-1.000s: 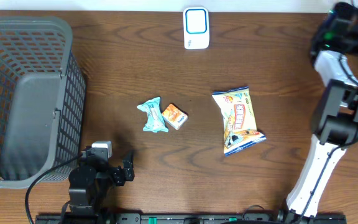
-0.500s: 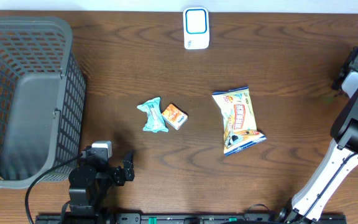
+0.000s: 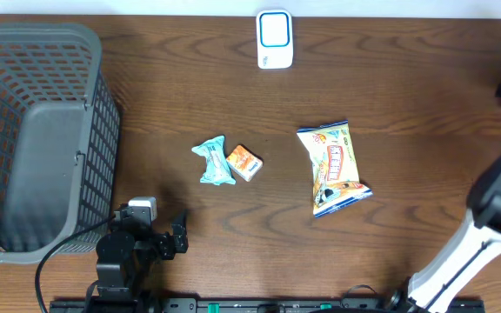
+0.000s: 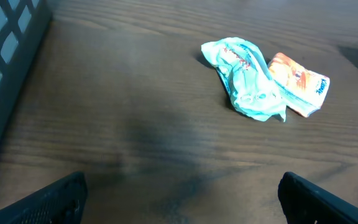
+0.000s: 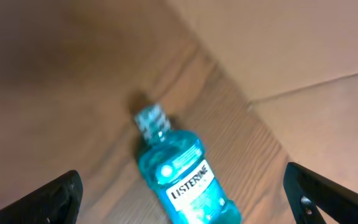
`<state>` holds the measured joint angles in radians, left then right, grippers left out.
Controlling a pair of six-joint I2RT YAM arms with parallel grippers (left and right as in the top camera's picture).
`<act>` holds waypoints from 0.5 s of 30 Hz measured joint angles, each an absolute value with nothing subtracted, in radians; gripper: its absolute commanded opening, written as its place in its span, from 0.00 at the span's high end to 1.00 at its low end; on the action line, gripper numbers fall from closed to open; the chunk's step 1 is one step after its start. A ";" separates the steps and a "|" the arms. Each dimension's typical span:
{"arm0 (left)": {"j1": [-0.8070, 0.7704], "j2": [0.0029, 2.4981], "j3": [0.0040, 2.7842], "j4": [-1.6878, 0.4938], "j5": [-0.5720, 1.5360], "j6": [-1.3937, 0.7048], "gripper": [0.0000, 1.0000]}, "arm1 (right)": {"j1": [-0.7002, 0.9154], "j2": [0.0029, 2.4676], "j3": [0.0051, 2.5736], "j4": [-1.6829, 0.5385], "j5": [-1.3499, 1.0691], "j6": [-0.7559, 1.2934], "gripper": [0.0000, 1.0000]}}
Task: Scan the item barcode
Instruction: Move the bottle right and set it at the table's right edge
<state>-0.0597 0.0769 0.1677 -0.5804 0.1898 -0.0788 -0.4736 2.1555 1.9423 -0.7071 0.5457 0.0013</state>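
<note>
black and spread wide with nothing between them, the right jaws hang above a blue mouthwash bottle (image 5: 180, 180) lying flat on a wood-grain surface beside a plain brown wall (image 5: 278, 43). the left jaws, also wide and empty, sit low over the bench (image 3: 407, 87), facing a teal wrapper (image 4: 247, 78) that touches an orange packet (image 4: 298, 84). further out lie a snack bag (image 3: 335, 168), the white scanner (image 3: 275, 39) at the far edge and a grey basket (image 3: 33, 130) at the left.

We've got the basket (image 3: 37, 36) far left, scanner (image 3: 274, 39) at the back. The wrapper (image 3: 213, 163) touches the small pack (image 3: 244, 162), snack bag (image 3: 335, 167) to their right.
</note>
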 measured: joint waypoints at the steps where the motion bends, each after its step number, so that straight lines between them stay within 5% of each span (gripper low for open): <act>1: -0.060 0.077 0.168 -0.581 0.190 -0.079 0.02 | -0.472 2.114 1.949 -0.722 0.508 0.009 0.01; 10: -0.060 0.077 0.168 -0.580 0.190 -0.079 0.02 | -0.326 1.811 2.001 -1.006 -0.328 0.057 0.01; 15: -0.060 0.076 0.168 -0.580 0.189 -0.079 0.02 | -0.067 1.850 1.940 -1.151 -0.442 0.078 0.01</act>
